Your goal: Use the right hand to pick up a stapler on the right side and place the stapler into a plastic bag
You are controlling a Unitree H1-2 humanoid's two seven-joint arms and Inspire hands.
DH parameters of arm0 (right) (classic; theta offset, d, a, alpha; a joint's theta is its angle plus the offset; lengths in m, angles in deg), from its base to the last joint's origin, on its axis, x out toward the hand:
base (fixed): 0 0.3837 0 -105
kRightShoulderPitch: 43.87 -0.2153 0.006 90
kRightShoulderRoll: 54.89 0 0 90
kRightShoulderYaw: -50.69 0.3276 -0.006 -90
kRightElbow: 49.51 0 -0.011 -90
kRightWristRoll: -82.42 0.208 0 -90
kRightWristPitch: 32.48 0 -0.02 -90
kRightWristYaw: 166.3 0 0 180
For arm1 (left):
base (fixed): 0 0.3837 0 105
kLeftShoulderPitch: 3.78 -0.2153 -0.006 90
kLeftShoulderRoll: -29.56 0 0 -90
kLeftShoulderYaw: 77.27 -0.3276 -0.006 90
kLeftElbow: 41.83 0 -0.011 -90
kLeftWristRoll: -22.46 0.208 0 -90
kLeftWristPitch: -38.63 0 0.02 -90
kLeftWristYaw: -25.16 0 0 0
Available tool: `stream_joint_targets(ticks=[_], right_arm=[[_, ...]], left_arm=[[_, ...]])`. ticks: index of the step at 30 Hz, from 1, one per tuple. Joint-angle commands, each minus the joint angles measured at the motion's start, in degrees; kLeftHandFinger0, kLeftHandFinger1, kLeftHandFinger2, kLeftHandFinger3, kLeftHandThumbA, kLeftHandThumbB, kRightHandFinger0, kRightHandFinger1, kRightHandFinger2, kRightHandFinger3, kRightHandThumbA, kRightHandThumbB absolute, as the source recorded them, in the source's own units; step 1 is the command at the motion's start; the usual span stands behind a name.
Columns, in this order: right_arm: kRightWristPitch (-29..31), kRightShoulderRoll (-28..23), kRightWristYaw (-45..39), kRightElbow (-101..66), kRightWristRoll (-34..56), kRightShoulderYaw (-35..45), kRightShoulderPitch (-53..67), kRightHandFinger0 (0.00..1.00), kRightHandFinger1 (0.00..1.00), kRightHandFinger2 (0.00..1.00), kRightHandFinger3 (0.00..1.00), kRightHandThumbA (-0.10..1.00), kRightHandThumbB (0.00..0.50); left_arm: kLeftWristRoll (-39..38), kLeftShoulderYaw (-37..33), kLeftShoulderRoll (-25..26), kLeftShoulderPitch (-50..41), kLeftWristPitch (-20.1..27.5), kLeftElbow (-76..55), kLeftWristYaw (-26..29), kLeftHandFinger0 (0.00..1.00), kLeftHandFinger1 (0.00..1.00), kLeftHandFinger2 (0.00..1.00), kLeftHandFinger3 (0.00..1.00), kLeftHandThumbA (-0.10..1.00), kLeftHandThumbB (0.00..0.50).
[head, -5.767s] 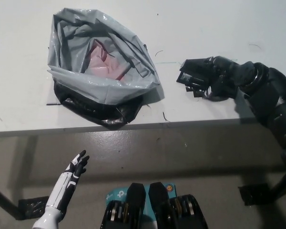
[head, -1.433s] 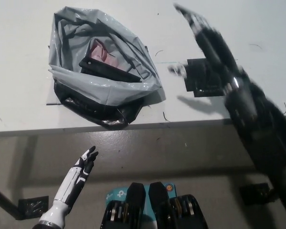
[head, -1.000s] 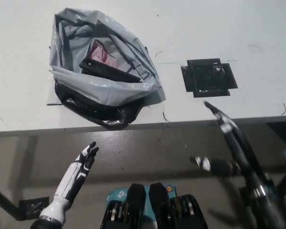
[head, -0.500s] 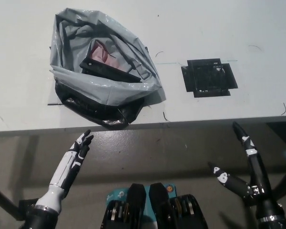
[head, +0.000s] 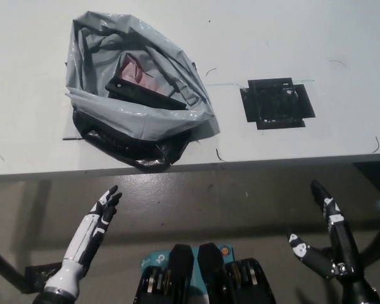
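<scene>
The black stapler (head: pixel 147 95) lies inside the open grey plastic bag (head: pixel 134 114) on the white table, resting on something pink. My black right hand (head: pixel 327 239) is low at the bottom right, below the table edge, open with fingers spread and holding nothing. My white left hand (head: pixel 96 223) rests at the lower left, also below the table edge, open and empty.
A square of black tape marks (head: pixel 277 103) sits on the white table (head: pixel 291 38) right of the bag. The table's front edge (head: pixel 253 163) runs across the middle of the view, with grey floor below it.
The stapler went from my right hand at the black square into the bag. My right hand then let go, swung back and dropped below the table edge. My left hand shifted slightly.
</scene>
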Motion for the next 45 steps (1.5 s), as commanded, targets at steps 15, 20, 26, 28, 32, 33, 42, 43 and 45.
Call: stream_joint_targets(ticks=[15,20,26,28,32,33,42,43,45], right_arm=[[2.9,0.1,-0.6,-0.4,-1.7,-0.5,-1.8,1.0,1.0,1.0,1.0,0.62,0.252],[2.9,0.1,-0.6,-0.4,-2.0,-0.6,-1.8,1.0,1.0,1.0,1.0,0.62,0.258],[2.8,-0.1,-0.7,-0.4,-2.8,-0.8,-1.7,1.0,1.0,1.0,1.0,0.63,0.264],[2.8,-0.1,-0.7,-0.4,-2.9,-0.8,-1.9,1.0,1.0,1.0,1.0,0.62,0.265],[3.0,-0.3,-0.7,0.1,-3.1,-0.8,-2.5,1.0,1.0,1.0,1.0,0.62,0.263],[3.0,-0.3,-0.7,0.2,-3.1,-0.8,-2.6,1.0,1.0,1.0,1.0,0.62,0.263],[2.6,-0.3,-0.8,0.0,-4.0,-1.2,-3.2,0.99,1.0,1.0,1.0,0.62,0.261],[2.6,-0.3,-0.9,0.0,-3.8,-1.2,-3.1,0.99,1.0,1.0,1.0,0.62,0.262],[2.6,-0.4,-0.7,0.0,-4.2,-1.3,-2.9,0.97,1.0,1.0,1.0,0.62,0.261]], left_arm=[[-0.7,0.6,0.7,1.1,0.4,-1.8,-0.2,1.0,1.0,1.0,1.0,1.0,0.5],[-0.7,0.7,0.7,1.4,0.1,-1.7,-0.1,1.0,1.0,1.0,1.0,1.0,0.5],[-1.2,0.8,0.6,1.1,-0.3,-2.1,-0.4,1.0,1.0,1.0,1.0,1.0,0.5],[-0.9,0.7,0.6,1.6,-0.1,-1.8,-0.2,1.0,1.0,1.0,1.0,1.0,0.5],[-1.0,0.7,0.6,2.1,-0.1,-1.3,-0.3,1.0,1.0,1.0,1.0,1.0,0.5],[-1.1,0.7,0.7,2.1,-0.1,-1.3,-0.3,1.0,1.0,1.0,1.0,1.0,0.5],[-1.2,0.9,0.8,2.0,-0.1,-1.6,-0.3,1.0,1.0,1.0,1.0,1.0,0.5],[-1.2,0.8,0.8,2.0,0.1,-1.4,-0.3,1.0,1.0,1.0,1.0,1.0,0.5],[-1.1,0.8,0.7,1.7,0.0,-1.6,-0.2,1.0,1.0,1.0,1.0,1.0,0.5]])
